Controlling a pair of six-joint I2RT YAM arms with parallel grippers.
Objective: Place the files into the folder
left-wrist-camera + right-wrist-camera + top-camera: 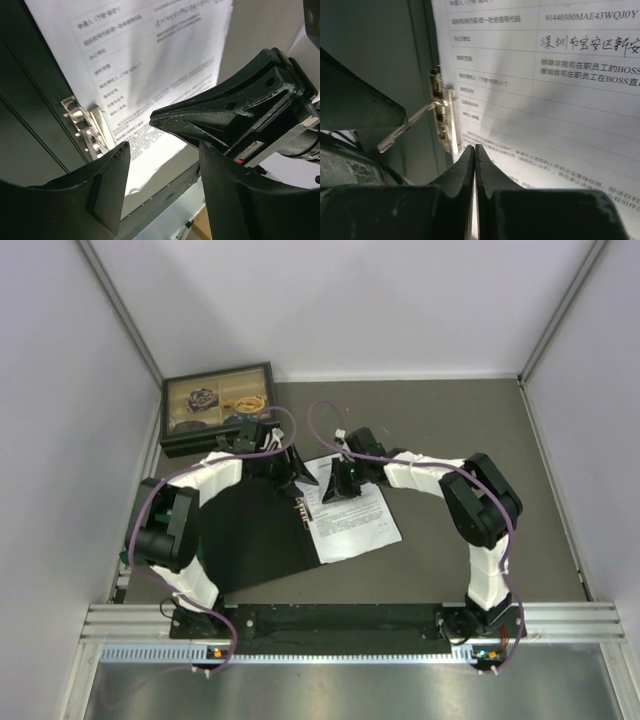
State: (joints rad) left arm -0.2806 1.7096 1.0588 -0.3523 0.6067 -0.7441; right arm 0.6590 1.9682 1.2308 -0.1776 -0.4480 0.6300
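Note:
The folder [250, 540] lies open with its black inside up, and its metal clip [303, 508] runs down the spine. A printed sheet of the files [355, 522] lies on the right half, its left edge at the clip [442, 110]. The clip's lever [402, 131] stands raised. My right gripper [338, 495] is shut, its tips [474, 148] down on the sheet [545, 100] next to the clip. My left gripper [293, 472] hovers open at the top of the spine, with nothing between its fingers [112, 170]; the right gripper [240, 120] and the clip [85, 127] show ahead of it.
A black glass-lidded box [218, 405] stands at the back left, close behind the left gripper. The table's grey-green cloth [480, 440] stretches to the right of the folder. Pale walls close in the left, back and right sides.

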